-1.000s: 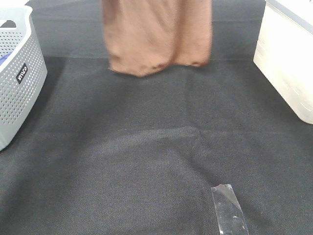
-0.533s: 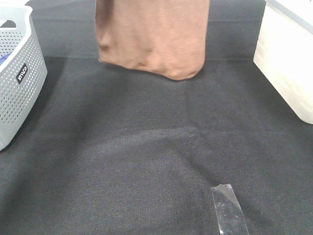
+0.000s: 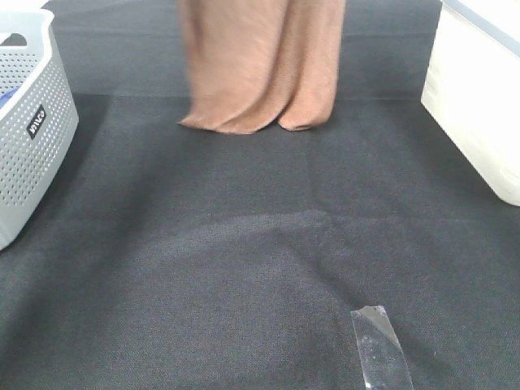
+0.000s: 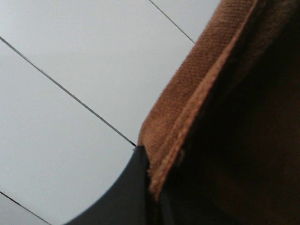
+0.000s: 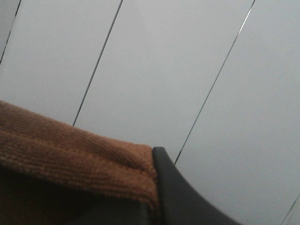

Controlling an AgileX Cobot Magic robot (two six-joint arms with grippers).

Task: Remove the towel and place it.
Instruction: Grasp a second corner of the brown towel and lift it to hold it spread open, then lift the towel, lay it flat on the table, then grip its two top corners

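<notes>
The black woven table cover (image 3: 244, 260) has wide open room in the middle. The large brown terry towel (image 3: 260, 65) hangs at the far side, and its lower edge seems to touch the cover. It is between the white plastic box (image 3: 479, 106) and the grey perforated basket (image 3: 32, 122), well apart from both. A clear tape strip (image 3: 380, 349) lies at the near edge. Only the wrist views show the left gripper (image 4: 152, 190) and the right gripper (image 5: 152, 199), each closed on the towel's hem.
</notes>
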